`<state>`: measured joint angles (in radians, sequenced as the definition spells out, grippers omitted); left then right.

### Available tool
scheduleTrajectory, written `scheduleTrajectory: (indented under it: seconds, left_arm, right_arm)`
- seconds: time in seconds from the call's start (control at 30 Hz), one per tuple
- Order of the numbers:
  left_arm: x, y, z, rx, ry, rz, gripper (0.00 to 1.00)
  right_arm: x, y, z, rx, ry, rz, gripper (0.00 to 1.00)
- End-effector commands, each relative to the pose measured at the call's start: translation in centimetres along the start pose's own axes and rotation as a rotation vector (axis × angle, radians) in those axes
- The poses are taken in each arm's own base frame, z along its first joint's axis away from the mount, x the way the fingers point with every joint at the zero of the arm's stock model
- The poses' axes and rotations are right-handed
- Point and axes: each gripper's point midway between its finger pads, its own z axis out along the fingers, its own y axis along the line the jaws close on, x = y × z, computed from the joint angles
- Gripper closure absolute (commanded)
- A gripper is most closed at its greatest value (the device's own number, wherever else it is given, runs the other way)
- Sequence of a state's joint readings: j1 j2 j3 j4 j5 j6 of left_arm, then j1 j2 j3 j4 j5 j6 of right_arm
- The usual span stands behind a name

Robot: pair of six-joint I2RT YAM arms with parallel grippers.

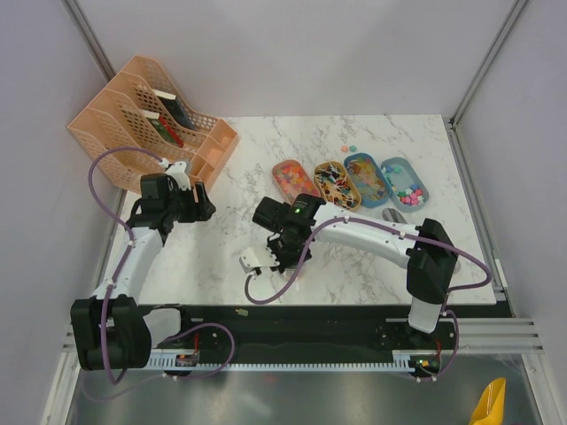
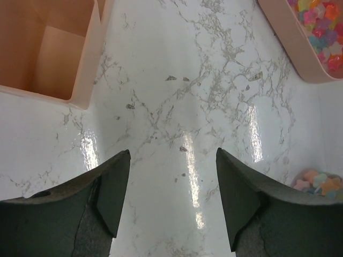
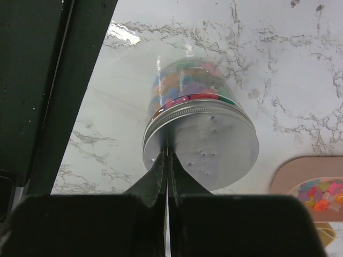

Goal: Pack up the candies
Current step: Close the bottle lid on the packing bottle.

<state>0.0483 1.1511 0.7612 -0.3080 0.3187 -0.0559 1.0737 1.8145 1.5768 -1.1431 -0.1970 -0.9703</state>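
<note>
Grey metal lid (image 3: 214, 144) on the jar (image 3: 161, 93) of candies (image 3: 187, 88) lay just under my right gripper (image 3: 166, 160), jaws closed on nothing; left gripper (image 2: 172, 182) gaped empty, farther off.

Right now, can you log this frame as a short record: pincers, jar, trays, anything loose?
left pincer: open, empty, over bare table
right pincer: shut, tips at the lid edge, grip unclear
jar: clear, lid on, candies inside
trays: four ovals in a row, candies in each
loose candies: a few beyond the trays, far side
organiser: peach, back left
</note>
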Motion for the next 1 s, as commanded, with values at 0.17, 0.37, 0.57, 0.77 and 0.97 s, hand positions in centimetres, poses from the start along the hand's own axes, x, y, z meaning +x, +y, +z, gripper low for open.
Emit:
scheduleTrajectory:
  seconds: [0.17, 0.37, 0.57, 0.77, 0.97]
  left_arm:
    - [-0.6, -0.4, 0.2, 0.023, -0.013, -0.005, 0.28]
    - [-0.5, -0.5, 0.4, 0.027, -0.005, -0.013, 0.28]
    - [-0.4, -0.3, 0.2, 0.015, -0.009, 0.006, 0.28]
    - [0.4, 0.0, 0.3, 0.009, 0.004, 0.020, 0.27]
    - [0.6, -2.1, -0.2, 0.164, -0.031, 0.210, 0.21]
  right_arm:
    - [-0.7, -1.2, -2.1, 0.090, -0.013, -0.011, 1.00]
    - [-0.4, -2.7, -3.3, 0.145, -0.008, -0.011, 1.00]
    - [-0.8, -2.1, 0.6, 0.042, -0.027, 0.018, 1.00]
    - [0.0, -0.7, 3.7, -0.023, -0.008, 0.050, 1.00]
    - [-0.3, -1.9, 0.3, 0.078, -0.026, 0.070, 1.00]
